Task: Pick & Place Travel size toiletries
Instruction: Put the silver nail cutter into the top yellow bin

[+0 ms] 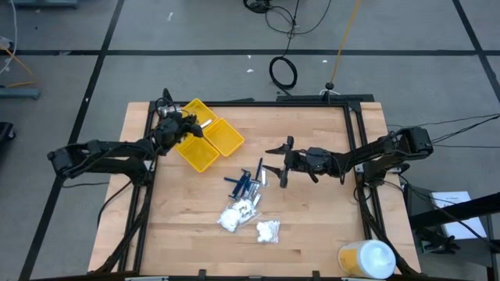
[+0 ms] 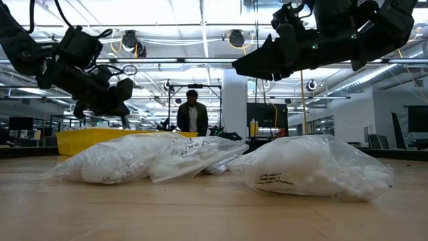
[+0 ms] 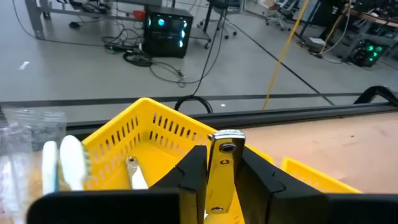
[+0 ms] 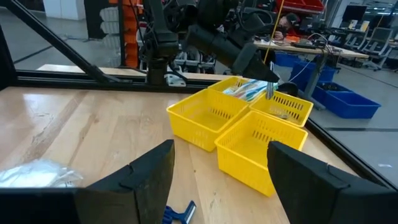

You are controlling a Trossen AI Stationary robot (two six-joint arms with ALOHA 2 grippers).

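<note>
Travel size toiletries [image 1: 247, 199], crinkly clear bags of white fluff and slim blue sticks, are heaped mid-table on pale wood [image 1: 312, 234]. A metal nail clipper [image 3: 222, 171] is pinched by the left gripper [image 1: 178, 123] over the slotted yellow tray [image 1: 209, 144] at ten o'clock; the right gripper [image 1: 275, 160] is spread wide at three o'clock.

Grey floor [image 1: 195, 31], black cables [image 1: 283, 72], bright ceiling lights [image 2: 200, 27].

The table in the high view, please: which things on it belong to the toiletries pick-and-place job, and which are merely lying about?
Belonging to the job:
- dark blue sticks
- clear bags of white lumps
- silvery item between the left gripper fingers, above the yellow tray
- right gripper, open beside the sticks

Just lying about:
- white-and-yellow container at the table corner
</note>
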